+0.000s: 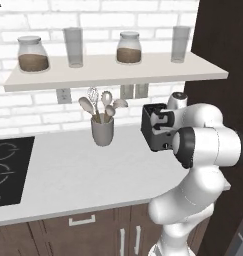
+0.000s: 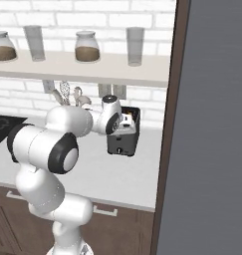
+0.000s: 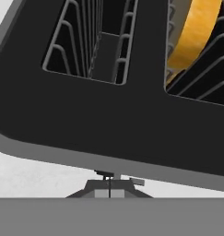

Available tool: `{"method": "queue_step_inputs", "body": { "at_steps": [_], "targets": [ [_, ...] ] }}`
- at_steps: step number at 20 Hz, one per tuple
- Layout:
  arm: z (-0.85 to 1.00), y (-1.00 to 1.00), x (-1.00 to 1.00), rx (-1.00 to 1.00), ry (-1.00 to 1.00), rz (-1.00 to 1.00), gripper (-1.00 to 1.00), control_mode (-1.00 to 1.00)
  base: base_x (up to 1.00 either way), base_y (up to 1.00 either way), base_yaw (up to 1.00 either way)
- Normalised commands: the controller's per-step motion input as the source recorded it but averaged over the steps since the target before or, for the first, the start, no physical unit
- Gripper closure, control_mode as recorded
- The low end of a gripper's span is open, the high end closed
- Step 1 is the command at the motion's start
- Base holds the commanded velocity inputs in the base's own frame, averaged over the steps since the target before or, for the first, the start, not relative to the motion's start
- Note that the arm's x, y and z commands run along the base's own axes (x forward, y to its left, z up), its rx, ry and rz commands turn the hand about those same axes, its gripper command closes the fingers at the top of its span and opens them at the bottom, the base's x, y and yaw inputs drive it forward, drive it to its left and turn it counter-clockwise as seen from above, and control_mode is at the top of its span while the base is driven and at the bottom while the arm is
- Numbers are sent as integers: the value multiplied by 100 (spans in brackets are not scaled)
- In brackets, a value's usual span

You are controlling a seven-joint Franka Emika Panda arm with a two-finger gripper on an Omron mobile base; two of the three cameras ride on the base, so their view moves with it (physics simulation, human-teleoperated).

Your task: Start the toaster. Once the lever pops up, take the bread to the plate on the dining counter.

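Now the gripper (image 3: pixel 109 188), jaws shut and empty, hangs low in the hand view over the toaster (image 3: pixel 109 120) edge, likely to press its lever. Bread (image 3: pixel 194 37) sits in the upper-right slot, toaster mid-frame on the counter (image 1: pixel 83 175).

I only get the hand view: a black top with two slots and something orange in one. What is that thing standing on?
Observer: The toaster stands on a white worktop, near its right end.
Visitor: Is anything next to it?
Observer: A grey cup full of utensils stands apart from it, to its left.
Visitor: And above it?
Observer: A white shelf runs along the wall over both.
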Motion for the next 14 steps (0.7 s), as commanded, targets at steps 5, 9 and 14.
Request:
{"method": "queue_step_inputs", "body": {
  "at_steps": [5,9,14],
  "targets": [
    [-100,0,-40,0,2,-5,100,-100,0,0,0],
    [-100,0,-44,0,10,-8,100,-100,0,0,0],
    [-100,0,-40,1,11,-9,100,-100,0,0,0]
  ]
}}
